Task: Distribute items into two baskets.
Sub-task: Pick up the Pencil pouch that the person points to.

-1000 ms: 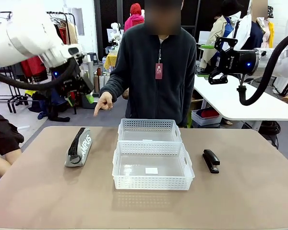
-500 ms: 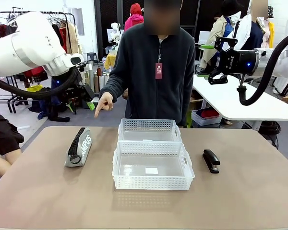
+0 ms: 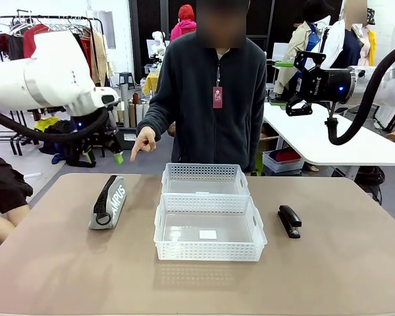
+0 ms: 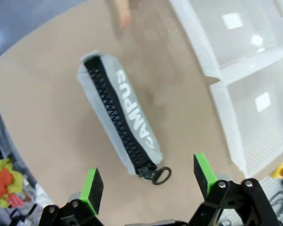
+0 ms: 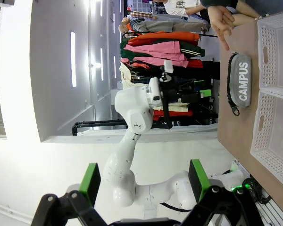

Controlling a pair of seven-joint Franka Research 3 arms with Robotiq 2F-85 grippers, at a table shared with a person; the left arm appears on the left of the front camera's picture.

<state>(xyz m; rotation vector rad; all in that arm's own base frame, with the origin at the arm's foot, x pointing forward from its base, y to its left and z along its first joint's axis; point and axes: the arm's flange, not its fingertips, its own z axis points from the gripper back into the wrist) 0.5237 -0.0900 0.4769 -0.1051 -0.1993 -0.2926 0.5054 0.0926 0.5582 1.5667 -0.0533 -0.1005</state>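
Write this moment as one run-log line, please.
left end effector: open, aimed at pouch | right end effector: open, raised | pouch, stapler: on table, outside baskets | person's hand: pointing down

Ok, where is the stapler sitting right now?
In the front view the stapler lies on the table on the robot's right side, just beside the right end of the near basket, not touching it.

Left tool open, pointing down; right tool open, apparently level.

The left pincer has dropped closer above the pouch.
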